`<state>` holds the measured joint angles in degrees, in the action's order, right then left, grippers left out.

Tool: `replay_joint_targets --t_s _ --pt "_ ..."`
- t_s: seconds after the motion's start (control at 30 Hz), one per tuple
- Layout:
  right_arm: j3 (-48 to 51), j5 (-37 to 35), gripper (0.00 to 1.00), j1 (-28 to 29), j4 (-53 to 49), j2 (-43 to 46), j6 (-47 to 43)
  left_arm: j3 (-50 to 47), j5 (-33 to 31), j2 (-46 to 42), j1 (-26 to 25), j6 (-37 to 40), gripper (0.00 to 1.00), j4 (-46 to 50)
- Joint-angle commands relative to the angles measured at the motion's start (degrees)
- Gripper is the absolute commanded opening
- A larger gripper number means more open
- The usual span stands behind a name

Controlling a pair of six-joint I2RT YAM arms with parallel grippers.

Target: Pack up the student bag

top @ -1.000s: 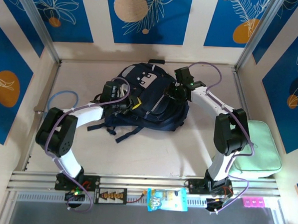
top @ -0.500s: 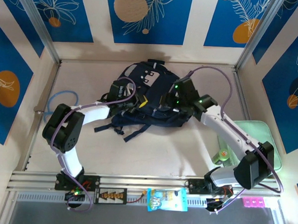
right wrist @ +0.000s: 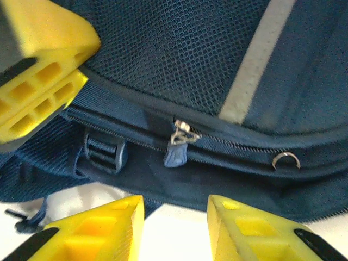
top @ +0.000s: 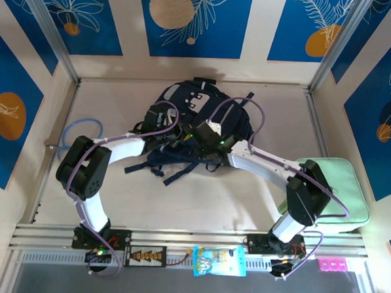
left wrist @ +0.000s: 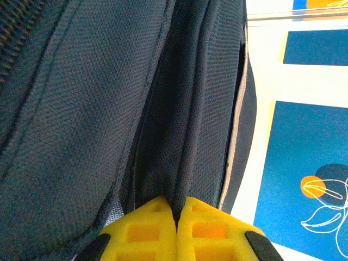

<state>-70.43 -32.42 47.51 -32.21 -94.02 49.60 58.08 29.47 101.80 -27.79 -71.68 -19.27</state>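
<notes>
At the back middle of the worktop (top: 199, 199) lies the student bag (top: 185, 99), its grey-white patch toward the far wall and its black straps trailing toward the arms. The left pincer (left wrist: 175, 220) is pressed together on a fold of the bag's navy fabric. The right pincer (right wrist: 175, 215) stands spread at the bag's near edge, nothing between its fingers, with a blue zip pull (right wrist: 175, 155) just ahead of the gap. A mint-green case (top: 340, 193) lies at the worktop's right edge, well apart from the bag.

Mint-green case (top: 347, 194) at right, blue snack packet (top: 220, 261) on near rail.
</notes>
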Motion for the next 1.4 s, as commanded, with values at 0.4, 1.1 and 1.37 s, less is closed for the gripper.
replay_joint_targets --t_s 0.4,1.1,1.37 --pt "-9.2 -6.6 0.31 -1.3 -1.8 -9.8 3.1 1.7 0.6 -3.2 -1.3 0.4 0.0 -4.0" --pt "8.8 -0.9 0.14 -8.3 4.1 5.6 -4.6 0.6 0.2 -3.3 0.8 3.3 0.0 -1.5" --pt "7.1 4.4 0.2 -8.7 9.0 3.0 -13.0 1.0 0.5 -3.2 0.8 3.4 0.0 -1.4"
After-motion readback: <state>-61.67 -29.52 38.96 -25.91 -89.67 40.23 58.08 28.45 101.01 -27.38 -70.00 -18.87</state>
